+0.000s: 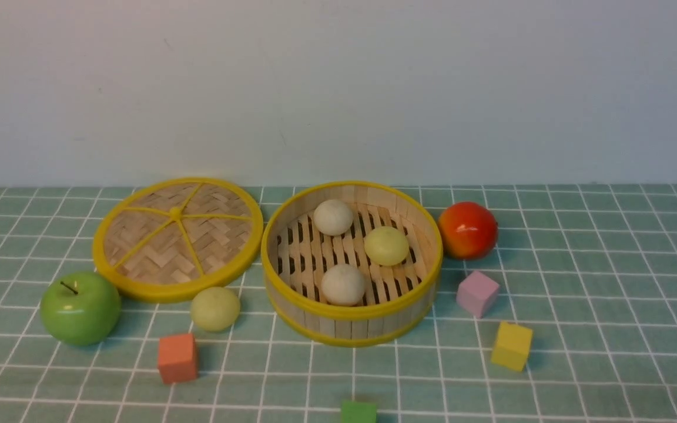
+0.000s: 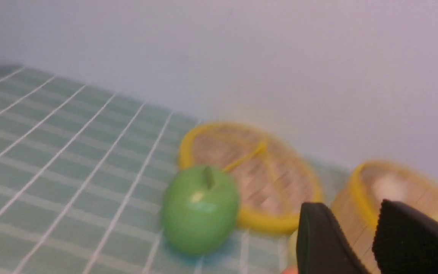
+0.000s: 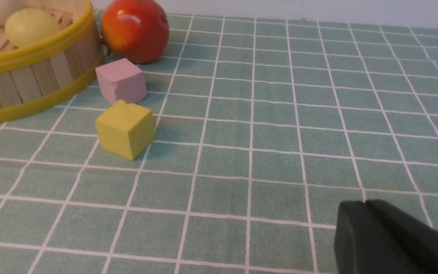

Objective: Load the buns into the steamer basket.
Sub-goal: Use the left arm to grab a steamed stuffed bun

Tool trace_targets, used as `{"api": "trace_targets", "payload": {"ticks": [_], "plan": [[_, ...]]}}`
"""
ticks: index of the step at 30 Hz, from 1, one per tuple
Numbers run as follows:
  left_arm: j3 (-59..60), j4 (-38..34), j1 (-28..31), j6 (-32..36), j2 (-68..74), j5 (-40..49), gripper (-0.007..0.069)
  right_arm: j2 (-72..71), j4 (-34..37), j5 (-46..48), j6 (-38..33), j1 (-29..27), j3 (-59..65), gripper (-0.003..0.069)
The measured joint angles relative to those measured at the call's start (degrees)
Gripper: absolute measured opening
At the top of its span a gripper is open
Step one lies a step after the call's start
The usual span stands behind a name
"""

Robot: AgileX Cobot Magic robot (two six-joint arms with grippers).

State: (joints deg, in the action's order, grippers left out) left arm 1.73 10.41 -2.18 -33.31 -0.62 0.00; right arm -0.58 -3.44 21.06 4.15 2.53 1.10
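The steamer basket (image 1: pixel 350 311) stands mid-table with three buns inside: an off-white one (image 1: pixel 333 217) at the back, a yellow-green one (image 1: pixel 386 245) to the right, and an off-white one (image 1: pixel 343 284) at the front. A fourth bun (image 1: pixel 215 308), yellow-green, lies on the cloth left of the basket, in front of the lid. Neither gripper shows in the front view. In the left wrist view my left gripper (image 2: pixel 350 207) is open and empty, its fingers framing the blurred basket (image 2: pixel 356 190). My right gripper (image 3: pixel 365 201) is shut above bare cloth, well away from the basket (image 3: pixel 32 76).
The woven lid (image 1: pixel 177 238) lies flat left of the basket. A green apple (image 1: pixel 80 307) sits at its front left, and a red apple (image 1: pixel 467 230) right of the basket. Pink (image 1: pixel 477 293), yellow (image 1: pixel 512 345), orange (image 1: pixel 177 357) and green (image 1: pixel 358 412) cubes are scattered in front.
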Motion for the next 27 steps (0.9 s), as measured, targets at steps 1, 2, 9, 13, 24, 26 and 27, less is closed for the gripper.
{"api": "trace_targets", "payload": {"ticks": [1, 2, 9, 13, 24, 26, 27], "plan": [[0.0, -1.1, 0.0, -2.0, 0.0, -8.1, 0.0238, 0.0, 0.0, 0.0, 0.0, 0.0, 0.0, 0.0054], [0.0, -1.4, 0.0, -2.5, 0.0, -11.9, 0.0238, 0.0, 0.0, 0.0, 0.0, 0.0, 0.0, 0.0055], [-14.5, -1.6, 0.0, -4.9, 4.8, -17.9, 0.0238, 0.0, 0.0, 0.1, 0.0, 0.0, 0.0, 0.0064], [-31.4, -1.4, 0.0, -7.7, 14.4, -3.3, 0.0238, 0.0, 0.0, 0.1, 0.0, 0.0, 0.0, 0.0071], [-50.3, 7.2, 0.0, -0.7, 43.6, 30.3, 0.0238, 0.0, 0.0, 0.2, 0.0, 0.0, 0.0, 0.0084], [-50.4, 5.7, 0.0, -0.7, 47.4, 30.5, 0.0238, 0.0, 0.0, 0.2, 0.0, 0.0, 0.0, 0.0084], [-50.4, 4.5, 0.0, -0.6, 49.4, 30.7, 0.0238, 0.0, 0.0, 0.2, 0.0, 0.0, -0.1, 0.0085]]}}
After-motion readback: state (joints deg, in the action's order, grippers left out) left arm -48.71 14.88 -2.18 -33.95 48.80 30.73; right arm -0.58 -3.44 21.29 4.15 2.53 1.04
